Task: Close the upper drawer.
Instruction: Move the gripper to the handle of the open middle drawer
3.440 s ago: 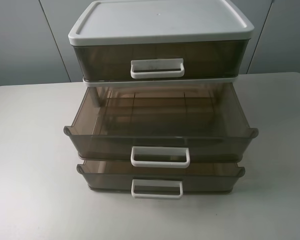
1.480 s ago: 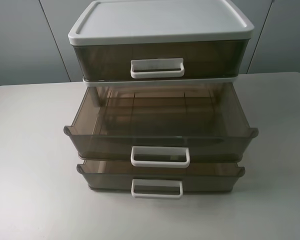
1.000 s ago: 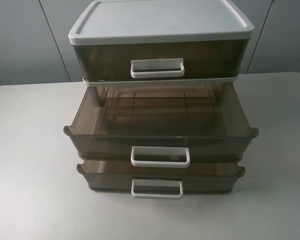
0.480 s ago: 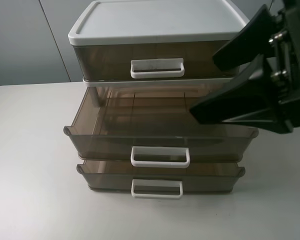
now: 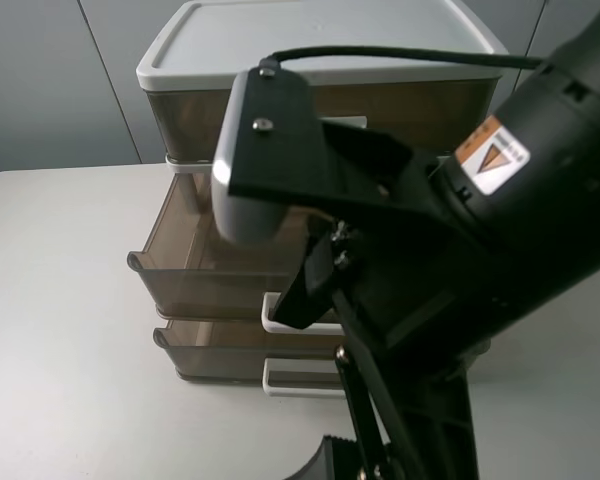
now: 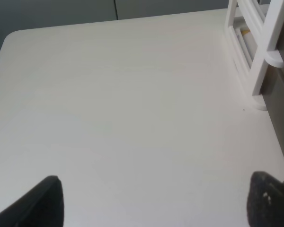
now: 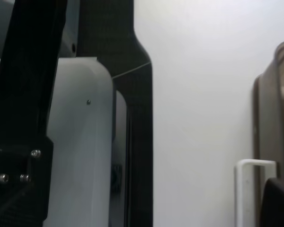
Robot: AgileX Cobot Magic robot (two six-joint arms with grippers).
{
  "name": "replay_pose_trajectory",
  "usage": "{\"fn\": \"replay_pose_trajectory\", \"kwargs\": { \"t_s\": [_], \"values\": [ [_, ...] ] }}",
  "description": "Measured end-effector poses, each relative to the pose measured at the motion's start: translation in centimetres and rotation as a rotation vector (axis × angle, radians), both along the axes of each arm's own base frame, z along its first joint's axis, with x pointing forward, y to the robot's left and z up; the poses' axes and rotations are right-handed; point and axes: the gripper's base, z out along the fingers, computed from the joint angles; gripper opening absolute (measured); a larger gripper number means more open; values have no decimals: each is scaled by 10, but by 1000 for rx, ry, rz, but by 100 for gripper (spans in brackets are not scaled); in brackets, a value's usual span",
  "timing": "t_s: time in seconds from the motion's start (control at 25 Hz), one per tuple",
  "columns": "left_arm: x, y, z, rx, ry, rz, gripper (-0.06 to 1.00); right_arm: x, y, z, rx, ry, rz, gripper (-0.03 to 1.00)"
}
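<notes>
The upper drawer (image 5: 175,270), the middle smoky-brown tier, stands pulled out from the unit. Only its left part and a bit of its white loop handle (image 5: 277,318) show in the exterior view. My right arm (image 5: 500,220) fills the middle and right of that view, close to the camera, and hides the rest. In the right wrist view a brown drawer edge (image 7: 270,118) and a white handle (image 7: 248,189) show beside one dark fingertip (image 7: 280,203); the jaws' state is unclear. My left gripper (image 6: 156,208) is open over bare table, its fingertips (image 6: 47,201) wide apart.
The top tier (image 5: 195,120) under the white lid (image 5: 280,40) is shut. The lowest tier (image 5: 215,352) sticks out slightly. The unit's white frame (image 6: 262,52) stands beside my left gripper. Grey table (image 5: 60,330) lies to the left of the unit.
My right arm has swung in from the right, across and close to the camera, and now covers most of the drawers. The drawers have not moved.
</notes>
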Motion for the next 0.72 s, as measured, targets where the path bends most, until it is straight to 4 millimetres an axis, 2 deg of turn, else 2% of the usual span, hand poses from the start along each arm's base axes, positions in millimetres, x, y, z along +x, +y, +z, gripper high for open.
{"fn": "replay_pose_trajectory", "kwargs": {
  "t_s": [0.28, 0.72],
  "values": [
    [0, 0, 0, 0, 0, 0, 74, 7, 14, -30, -113, 32, 21, 70],
    [0, 0, 0, 0, 0, 0, 74, 17, 14, -54, -228, -40, 66, 70]
  ]
}}
